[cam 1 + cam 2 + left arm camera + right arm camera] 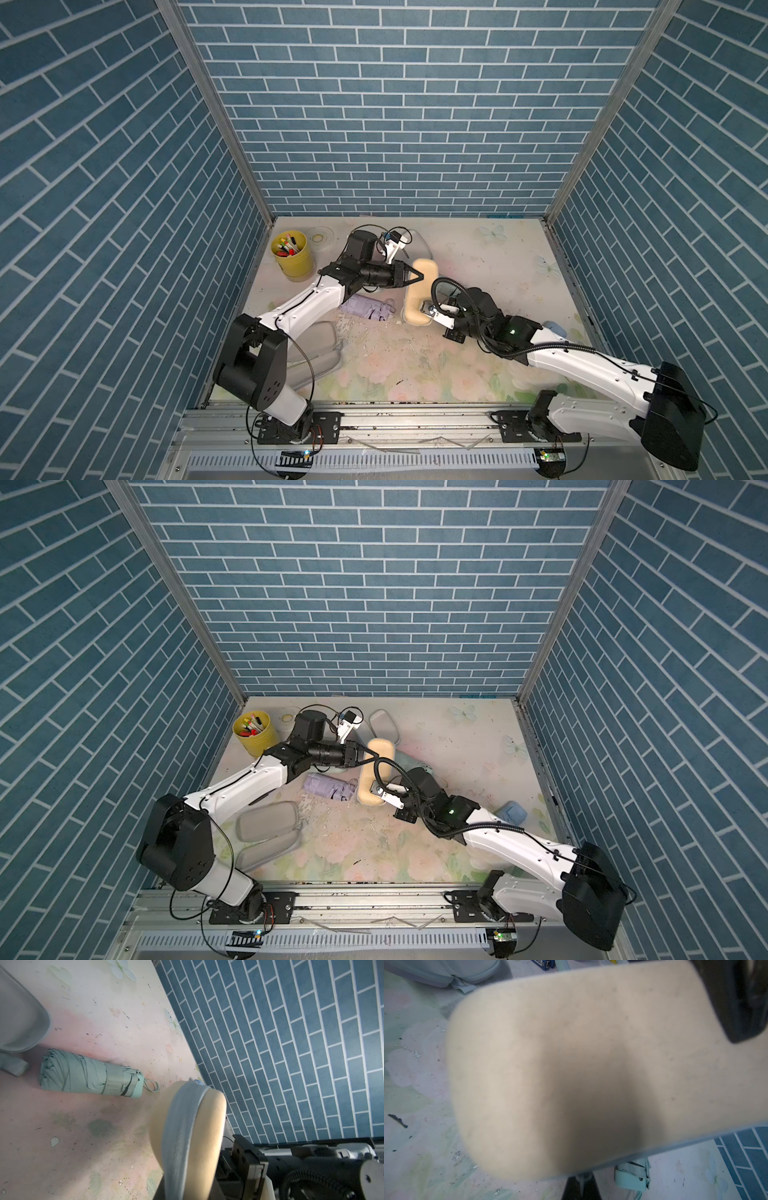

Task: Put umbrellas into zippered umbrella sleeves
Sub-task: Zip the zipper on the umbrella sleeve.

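A beige zippered umbrella sleeve point(422, 291) point(376, 771) is held up in the air above mid-table, both halves together. My left gripper point(417, 277) point(189, 1194) is shut across its far part, with the grey zip band point(182, 1126) between the jaws. At the sleeve's point(591, 1064) near end, my right gripper point(580, 1186) is shut at the zip edge with a small pale piece pinched in it. A lilac umbrella point(368, 309) lies left of the sleeve. A mint umbrella point(91, 1073) point(632, 1176) lies just right of the sleeve. A light blue umbrella point(513, 812) lies at the right. The beige umbrella is out of view.
An open sleeve point(268, 823) with a pale grey inside lies at the near left under my left arm. Another grey-lined open sleeve point(384, 725) point(20, 1018) sits at the back. A yellow cup of pens point(291, 253) stands in the back left corner. Brick-patterned walls enclose three sides.
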{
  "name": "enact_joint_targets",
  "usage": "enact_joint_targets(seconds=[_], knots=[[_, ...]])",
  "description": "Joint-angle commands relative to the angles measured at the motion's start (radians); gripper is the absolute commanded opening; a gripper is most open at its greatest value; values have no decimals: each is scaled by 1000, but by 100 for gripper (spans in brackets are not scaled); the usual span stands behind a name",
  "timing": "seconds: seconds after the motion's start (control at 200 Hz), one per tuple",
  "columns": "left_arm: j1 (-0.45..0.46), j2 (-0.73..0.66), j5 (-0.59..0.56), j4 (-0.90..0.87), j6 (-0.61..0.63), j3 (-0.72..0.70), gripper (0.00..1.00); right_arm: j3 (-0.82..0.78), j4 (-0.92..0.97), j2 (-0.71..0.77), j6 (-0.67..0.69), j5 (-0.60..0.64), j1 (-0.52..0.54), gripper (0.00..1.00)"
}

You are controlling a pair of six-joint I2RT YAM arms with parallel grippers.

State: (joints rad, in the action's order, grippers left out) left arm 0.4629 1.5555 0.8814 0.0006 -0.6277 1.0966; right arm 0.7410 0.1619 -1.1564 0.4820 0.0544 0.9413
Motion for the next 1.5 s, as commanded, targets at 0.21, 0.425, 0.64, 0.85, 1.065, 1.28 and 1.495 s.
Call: enact_joint_targets(seconds=[0.21, 0.425, 0.64, 0.85, 1.065, 1.28, 1.495], knots=[[-86, -41, -330, 411, -207, -146, 0, -16, -49, -7, -224, -190, 70, 0], [-50, -46, -476, 537, -280, -226, 0, 19, -224, -104, -460, -263, 102, 0], [-1, -55, -626, 629, -330, -310, 0, 83, -327, -177, -647, -266, 107, 0], [57, -63, -762, 704, -381, -378, 0, 159, -372, -274, -781, -234, 107, 0], [119, -86, -891, 715, -408, -433, 0, 125, -564, -293, -878, -210, 109, 0], [169, -91, -980, 707, -434, -475, 0, 92, -697, -280, -919, -101, 119, 0], [172, -85, -1041, 767, -466, -500, 0, 69, -761, -314, -1037, -4, 152, 0]])
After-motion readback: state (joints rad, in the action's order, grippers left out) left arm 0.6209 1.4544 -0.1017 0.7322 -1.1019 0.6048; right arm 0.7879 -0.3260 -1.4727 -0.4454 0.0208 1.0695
